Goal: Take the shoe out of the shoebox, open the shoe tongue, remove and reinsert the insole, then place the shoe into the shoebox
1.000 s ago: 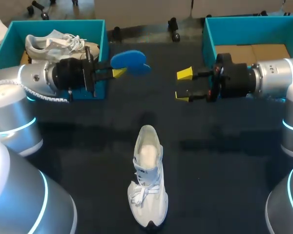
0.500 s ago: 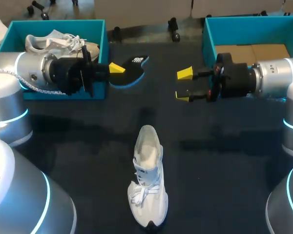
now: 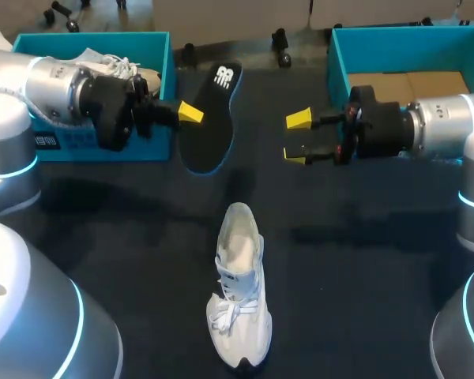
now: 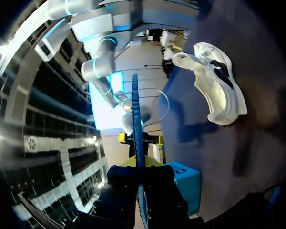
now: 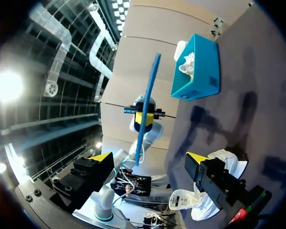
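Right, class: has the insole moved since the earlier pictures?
Yes. The insole in the left gripper has turned, showing its black face, and now reaches past the front wall of the left box.

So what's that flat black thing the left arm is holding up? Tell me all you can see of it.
It is the shoe's insole: thin, flat, foot-shaped, foam-like by its look, black on the face shown in the head view, with a white mark near one end and a blue rim. The left gripper is shut on one long side, holding it in the air, apart from the white shoe. Both wrist views show it edge-on, a narrow blue strip.
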`<state>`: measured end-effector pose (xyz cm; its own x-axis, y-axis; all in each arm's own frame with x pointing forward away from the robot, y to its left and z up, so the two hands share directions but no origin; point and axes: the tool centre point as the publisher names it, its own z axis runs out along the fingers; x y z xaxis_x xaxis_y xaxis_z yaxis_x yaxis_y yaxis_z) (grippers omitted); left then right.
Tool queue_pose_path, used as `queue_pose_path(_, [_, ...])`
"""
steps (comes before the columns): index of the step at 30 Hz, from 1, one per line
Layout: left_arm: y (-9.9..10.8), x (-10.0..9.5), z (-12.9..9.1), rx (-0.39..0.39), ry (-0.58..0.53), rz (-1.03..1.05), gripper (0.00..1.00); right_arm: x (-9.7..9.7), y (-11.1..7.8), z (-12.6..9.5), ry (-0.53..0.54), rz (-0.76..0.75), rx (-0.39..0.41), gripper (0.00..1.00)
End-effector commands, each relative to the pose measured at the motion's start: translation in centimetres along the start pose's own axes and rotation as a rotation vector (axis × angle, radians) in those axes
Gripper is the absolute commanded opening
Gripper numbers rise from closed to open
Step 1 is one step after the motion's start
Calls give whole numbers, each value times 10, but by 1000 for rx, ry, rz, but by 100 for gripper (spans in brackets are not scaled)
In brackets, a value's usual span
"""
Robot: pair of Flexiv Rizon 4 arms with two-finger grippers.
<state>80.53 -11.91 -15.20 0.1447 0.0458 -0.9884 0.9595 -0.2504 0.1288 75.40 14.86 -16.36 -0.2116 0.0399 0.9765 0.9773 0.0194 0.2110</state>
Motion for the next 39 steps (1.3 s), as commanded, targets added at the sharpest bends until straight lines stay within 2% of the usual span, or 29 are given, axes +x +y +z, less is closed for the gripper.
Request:
queue_pose_path(1, [2, 2, 3, -7, 207, 375, 0, 0, -1, 2, -2, 1, -2, 100])
queue_pose_path(6, [2, 11, 8, -40, 187, 302, 0, 0, -1, 2, -2, 1, -2, 100])
queue_pose_path(20, [-10, 21, 24, -20, 43, 141, 0, 0, -1, 2, -2, 1, -2, 100])
queue_pose_path(28, [-18, 32, 23, -22, 27, 72, 0, 0, -1, 2, -2, 1, -2, 100])
queue_pose_path(37, [-21, 33, 27, -27, 6, 48, 0, 0, -1, 2, -2, 1, -2, 100])
queue_pose_path(39, [-21, 35, 30, -29, -3, 45, 0, -6, -1, 9, -5, 32, 3, 100])
